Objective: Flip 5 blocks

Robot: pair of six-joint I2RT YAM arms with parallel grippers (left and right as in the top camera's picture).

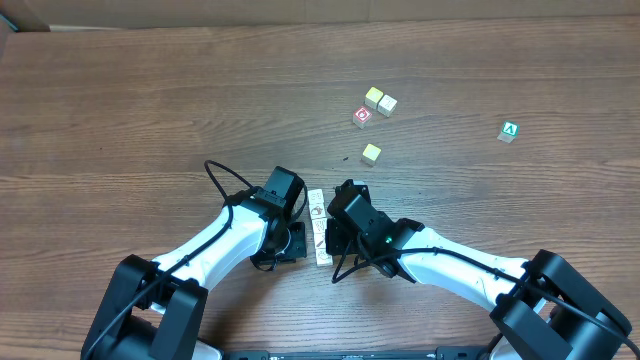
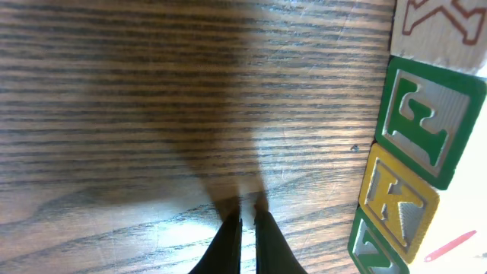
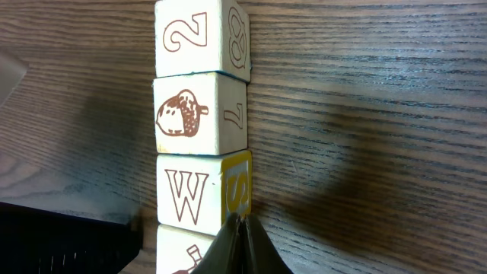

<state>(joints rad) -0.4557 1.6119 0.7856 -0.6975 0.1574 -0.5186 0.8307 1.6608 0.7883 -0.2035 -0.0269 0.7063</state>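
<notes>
Overhead, row of blocks (image 1: 318, 227) between left pincer (image 2: 248, 222) and right pincer (image 3: 240, 222), both closed

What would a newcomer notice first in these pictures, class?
The row of blocks sits at the near middle of the table, with the left hand and right hand, both shut, flanking it. Close up, the acorn block stands out. Loose cubes lie scattered farther back, to the right.

we count five pale picture blocks (image 1: 318, 228) in one row, two yellow-topped cubes (image 1: 371, 153), one white-topped cube, one red-faced cube (image 1: 362, 117), one green "a" cube (image 1: 509, 131), and two arms: the left arm (image 1: 225, 236), the right arm (image 1: 455, 262).
</notes>
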